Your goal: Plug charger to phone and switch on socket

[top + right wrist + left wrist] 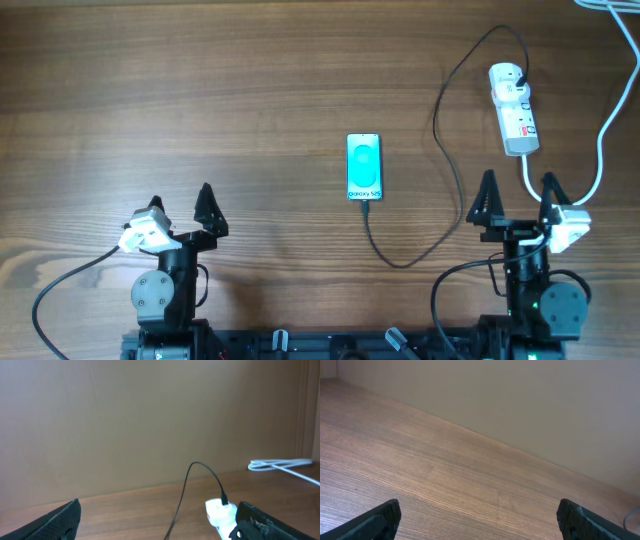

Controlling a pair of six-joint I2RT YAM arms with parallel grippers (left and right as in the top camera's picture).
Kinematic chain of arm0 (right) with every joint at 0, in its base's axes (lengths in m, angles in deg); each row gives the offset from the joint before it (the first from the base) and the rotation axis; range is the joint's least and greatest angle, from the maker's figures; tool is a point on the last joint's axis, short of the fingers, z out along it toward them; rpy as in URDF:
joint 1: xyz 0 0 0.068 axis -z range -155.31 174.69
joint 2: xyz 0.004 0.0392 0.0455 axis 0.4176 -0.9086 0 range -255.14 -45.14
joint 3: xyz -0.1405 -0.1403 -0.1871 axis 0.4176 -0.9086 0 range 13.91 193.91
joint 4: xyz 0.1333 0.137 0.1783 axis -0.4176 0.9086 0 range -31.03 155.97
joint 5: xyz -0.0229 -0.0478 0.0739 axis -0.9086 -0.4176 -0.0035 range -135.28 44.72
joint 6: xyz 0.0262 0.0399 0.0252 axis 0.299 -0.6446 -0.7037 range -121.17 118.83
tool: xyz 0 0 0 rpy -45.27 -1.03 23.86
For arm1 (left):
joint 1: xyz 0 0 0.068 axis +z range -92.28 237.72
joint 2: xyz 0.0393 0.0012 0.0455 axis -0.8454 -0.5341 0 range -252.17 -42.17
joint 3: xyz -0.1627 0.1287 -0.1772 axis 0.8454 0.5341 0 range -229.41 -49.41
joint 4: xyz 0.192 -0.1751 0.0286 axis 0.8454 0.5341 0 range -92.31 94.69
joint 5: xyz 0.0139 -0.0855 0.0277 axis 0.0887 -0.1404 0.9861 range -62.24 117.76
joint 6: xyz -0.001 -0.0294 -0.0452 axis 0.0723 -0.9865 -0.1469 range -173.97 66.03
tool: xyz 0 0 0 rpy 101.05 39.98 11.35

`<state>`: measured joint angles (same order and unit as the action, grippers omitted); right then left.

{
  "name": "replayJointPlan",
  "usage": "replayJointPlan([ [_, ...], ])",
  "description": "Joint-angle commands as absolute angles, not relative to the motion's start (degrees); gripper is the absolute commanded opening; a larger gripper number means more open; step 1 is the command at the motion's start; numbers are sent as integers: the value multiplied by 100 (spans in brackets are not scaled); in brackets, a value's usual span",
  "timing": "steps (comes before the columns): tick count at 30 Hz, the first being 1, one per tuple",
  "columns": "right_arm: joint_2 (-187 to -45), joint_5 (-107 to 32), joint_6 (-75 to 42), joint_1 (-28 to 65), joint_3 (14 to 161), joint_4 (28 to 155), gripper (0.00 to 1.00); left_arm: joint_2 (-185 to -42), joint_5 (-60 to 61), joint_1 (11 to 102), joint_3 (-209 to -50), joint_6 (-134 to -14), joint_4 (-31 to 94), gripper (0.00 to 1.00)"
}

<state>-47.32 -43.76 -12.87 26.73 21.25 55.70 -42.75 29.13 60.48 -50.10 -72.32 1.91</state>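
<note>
The phone lies flat at the table's middle, cyan screen up. The thin black charger cable runs from the white socket strip at the far right, loops down, and its plug end sits at the phone's near end. The socket also shows in the right wrist view with the cable rising from it. My left gripper is open and empty near the front left. My right gripper is open and empty, in front of the socket.
A thicker white cord runs from the socket off the far right corner; it shows in the right wrist view. A plain wall stands behind the table.
</note>
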Motion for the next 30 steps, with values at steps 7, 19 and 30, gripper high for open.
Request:
replayJointPlan([
  [7,-4533,-4328,-1342,2738,1519,5330,100,-4271,2841,6079,-4975,-7263,176,100],
  [19,-4531,-4514,-1320,2738,1421,5861,100,-4273,2843,6079,-4975,-7263,176,100],
  [30,-4535,-4477,-1324,2738,1421,5861,100,-4271,2843,6079,-4975,-7263,176,100],
])
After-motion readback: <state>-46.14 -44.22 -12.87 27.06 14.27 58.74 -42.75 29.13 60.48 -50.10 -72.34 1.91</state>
